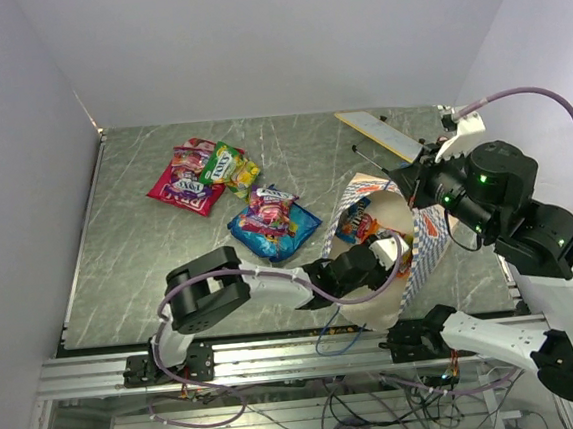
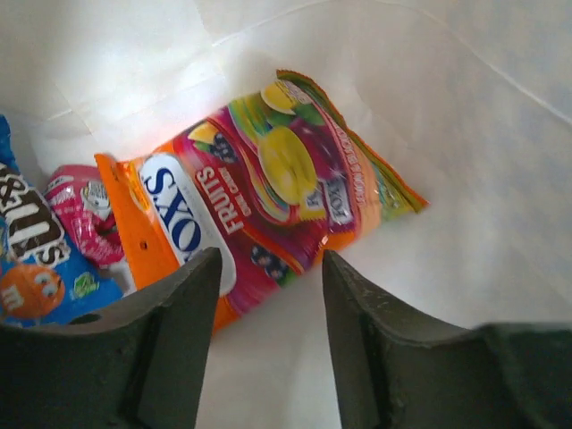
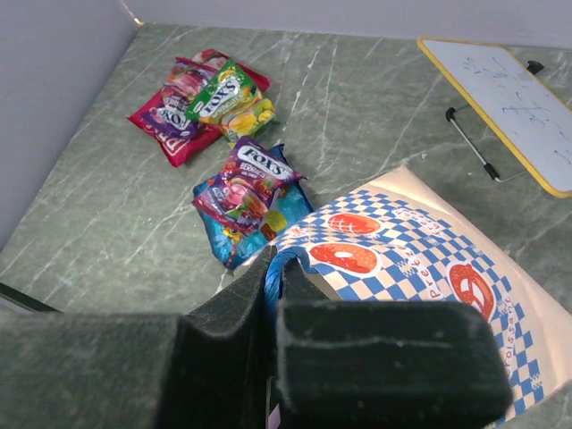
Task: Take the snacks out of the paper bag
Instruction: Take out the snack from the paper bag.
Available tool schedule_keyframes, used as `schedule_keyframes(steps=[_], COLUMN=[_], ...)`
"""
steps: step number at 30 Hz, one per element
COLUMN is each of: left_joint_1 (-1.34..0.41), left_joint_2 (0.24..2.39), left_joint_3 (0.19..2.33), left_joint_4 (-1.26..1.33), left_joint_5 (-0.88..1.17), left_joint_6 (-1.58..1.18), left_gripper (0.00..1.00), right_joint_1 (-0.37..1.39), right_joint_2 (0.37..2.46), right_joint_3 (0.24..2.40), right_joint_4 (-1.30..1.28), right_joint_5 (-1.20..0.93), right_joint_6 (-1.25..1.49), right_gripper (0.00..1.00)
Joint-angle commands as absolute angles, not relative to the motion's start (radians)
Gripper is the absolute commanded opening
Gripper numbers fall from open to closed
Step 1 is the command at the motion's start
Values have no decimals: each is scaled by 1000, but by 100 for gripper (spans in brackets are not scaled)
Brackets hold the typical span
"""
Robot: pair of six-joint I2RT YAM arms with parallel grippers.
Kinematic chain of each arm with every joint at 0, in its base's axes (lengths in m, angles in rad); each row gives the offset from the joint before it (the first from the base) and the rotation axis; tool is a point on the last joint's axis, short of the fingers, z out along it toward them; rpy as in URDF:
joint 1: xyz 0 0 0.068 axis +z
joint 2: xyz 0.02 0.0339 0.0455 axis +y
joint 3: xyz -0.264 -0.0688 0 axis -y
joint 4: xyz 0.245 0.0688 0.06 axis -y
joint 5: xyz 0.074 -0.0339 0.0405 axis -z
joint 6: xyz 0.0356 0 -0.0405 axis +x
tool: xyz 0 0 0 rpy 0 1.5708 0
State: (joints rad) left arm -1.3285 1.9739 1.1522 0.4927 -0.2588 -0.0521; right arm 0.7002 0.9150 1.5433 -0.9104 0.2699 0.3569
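Reaching into the paper bag (image 1: 425, 248) is the step in hand: your left gripper (image 2: 268, 268) sits inside the bag's mouth with its fingers spread apart and nothing between them. It hovers just short of the orange end of a Fox's fruit packet (image 2: 268, 170) that lies flat on the cream inner wall. Your right gripper (image 3: 273, 295) is pinched together on the blue string handle (image 3: 271, 279), which seems to be what holds the mouth up and open. Out on the table (image 1: 131, 268) lie a red-pink packet (image 1: 186, 188) with a yellow-green packet (image 1: 227, 164) overlapping it, and nearer the bag a small multicoloured packet (image 1: 271, 204) on top of a larger blue packet (image 1: 269, 238), so you look roughly halfway through. Next, push the left fingers forward so they straddle the packet's near edge, then close on that edge, not the flat face, since the glossy film will likely slip; hold the handle taut while you do. The left wrist view shows what remains inside: a blue M&M's packet (image 2: 36, 268) and a pink packet (image 2: 85, 210) tucked to the left of the Fox's one. The overhead view also shows the blue packet and part of the Fox's one there. The right wrist view alone shows the grip on the handle, while only the overhead view shows both arms at once, with a white board (image 1: 380, 134) beyond the bag.
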Motion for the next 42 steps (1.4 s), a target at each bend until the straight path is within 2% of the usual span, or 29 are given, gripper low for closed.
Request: schedule_keyframes(steps=[1,4,6,10,11,15,19,21,27,28,30,35,42], left_joint_1=[-1290,-1288,-1291,-1293,-1294,-1301,-1301,-1299,-1299,-1299,-1299,-1299,-1299], left_joint_2=[2047,2091,2124,2167,2175,2202,2245,2273,2259,2245,2206,2057,1828], left_joint_3=[1208,1258,1275,1279,1280,1271,1310,1336,1321,1314,1306,1295,1242], left_joint_4=[605,593,597,592,580,535,443,401,352,344,333,278,151], left_joint_5=[-254,-259,-290,-334,-340,-376,-422,-432,-461,-464,-460,-393,-216], left_joint_6=[-99,-98,-118,-155,-166,-202,-191,-178,-139,-129,-116,-130,-244], left_gripper=[56,63,73,86,94,98,90,82,46,33,18,8,7], right_joint_1=[701,701,701,700,701,701,700,700,701,701,701,701,700], right_joint_2=[898,893,892,906,912,919,911,904,901,898,888,870,834], right_joint_3=[1571,1566,1562,1571,1574,1578,1566,1560,1570,1566,1551,1505,1422], right_joint_4=[-931,-939,-935,-934,-938,-932,-913,-909,-916,-914,-905,-882,-809], right_joint_5=[279,282,282,268,267,267,269,270,277,279,285,298,327], right_joint_6=[332,326,322,303,298,283,283,287,305,309,316,325,320], right_gripper=[0,0,0,0,0,0,0,0,0,0,0,0,0])
